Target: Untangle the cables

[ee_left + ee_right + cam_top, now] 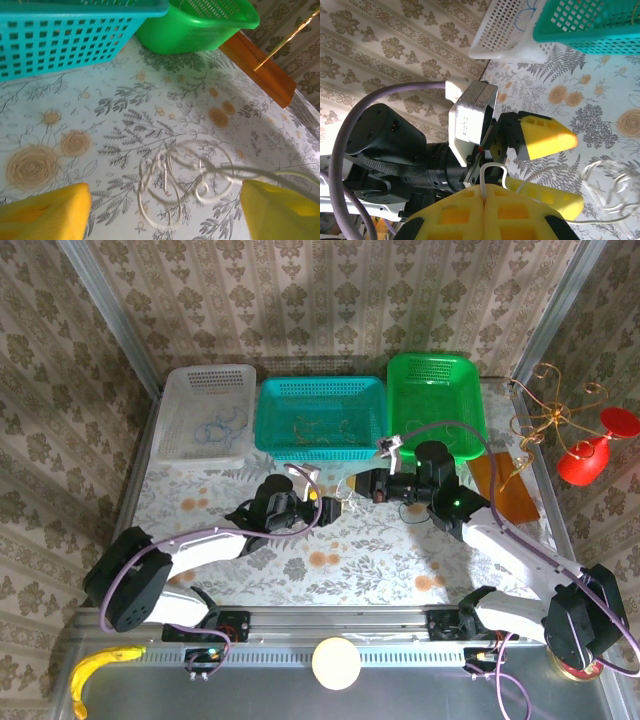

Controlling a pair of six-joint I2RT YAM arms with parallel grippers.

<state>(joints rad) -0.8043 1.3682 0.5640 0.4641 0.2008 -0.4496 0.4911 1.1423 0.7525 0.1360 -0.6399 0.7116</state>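
Top view: blue cable (222,425) is in the white basket (210,372), left of the teal basket (320,383). Gold cable (320,427) is inside the teal basket. Green basket (430,362), right of the teal one, has a thin green cable in it. So three cables look sorted. White cable (345,488) hangs in the air just in front of the teal basket, between left gripper (333,502) and right gripper (358,485), which nearly meet.

Left wrist: left gripper (165,200) is wide open, gripping nothing. White cable (180,180) hangs above the table in loose overlapping loops between its fingers. One strand runs off over the right-hand finger.

Right wrist: right gripper (484,189) is clamped on a bend of the white cable (492,172). The other loops hang above the table in front of the teal basket.

Remaining, my read: pull the white loops apart, then probably drop the cable in the green basket.
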